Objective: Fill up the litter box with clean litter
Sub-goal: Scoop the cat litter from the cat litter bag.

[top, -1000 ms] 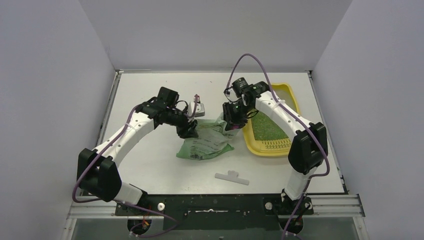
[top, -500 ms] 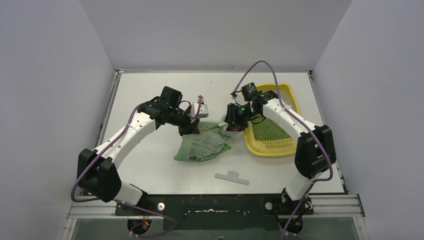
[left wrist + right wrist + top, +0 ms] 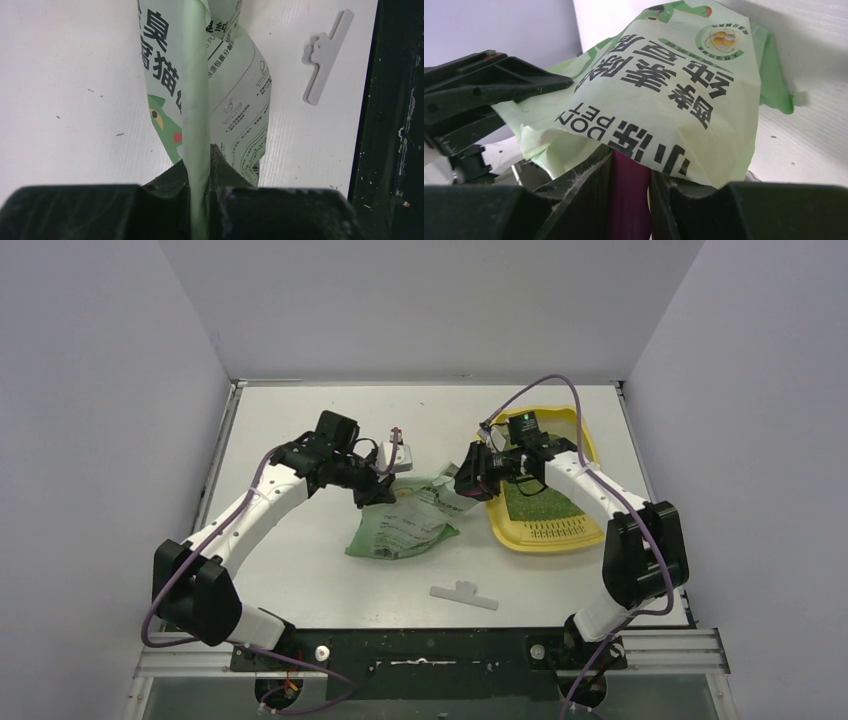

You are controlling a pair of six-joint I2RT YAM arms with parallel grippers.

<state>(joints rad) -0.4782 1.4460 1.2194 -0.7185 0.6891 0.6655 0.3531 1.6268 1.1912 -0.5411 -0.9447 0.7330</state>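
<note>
left gripper [image 3: 200, 167] pinching one green bag [image 3: 235, 100], right gripper [image 3: 629, 167] gripping one magenta scoop [image 3: 626, 200] (bag draped over), one litter box [image 3: 503, 520]

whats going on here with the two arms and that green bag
The left claw is shut on a fold of the green bag. The right claw grips a magenta scoop whose front end the bag hides. The litter box to their right already holds some clean litter.
</note>
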